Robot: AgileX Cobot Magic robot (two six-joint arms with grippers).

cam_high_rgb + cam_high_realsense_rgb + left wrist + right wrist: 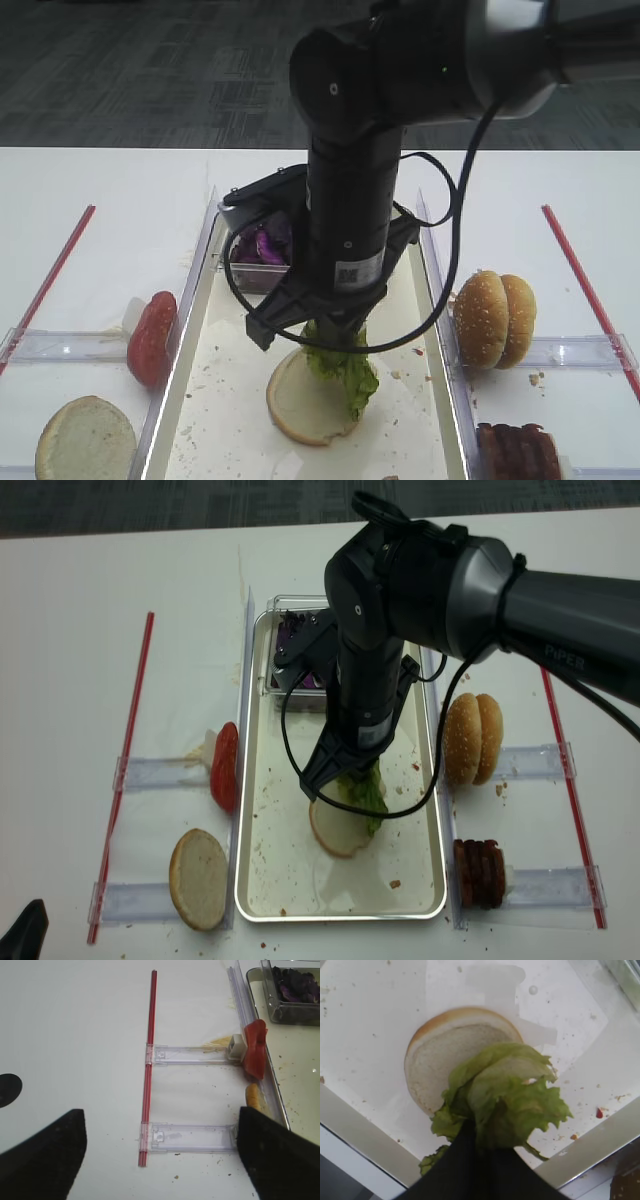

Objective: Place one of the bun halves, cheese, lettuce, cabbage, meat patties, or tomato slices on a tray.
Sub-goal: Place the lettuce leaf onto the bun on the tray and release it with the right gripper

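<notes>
My right gripper (480, 1150) is shut on a frilly green lettuce (510, 1095) leaf, which hangs over the cut face of a bun half (435, 1055) lying on the tray (350, 1125). From above, the lettuce (345, 370) drapes onto the right part of that bun half (300, 400), with the right gripper (335, 335) directly over it inside the tray (175, 400). My left gripper (160, 1160) stands open over bare table left of the tray, nothing between its fingers (45, 1155). No cheese is in view.
Tomato slices (152, 338) and another bun half (86, 440) sit left of the tray. Two bun halves (494, 318) and meat patties (518, 452) stand on its right. Purple cabbage (262, 245) fills a clear box at the tray's far end. Red strips (148, 1060) lie on the table.
</notes>
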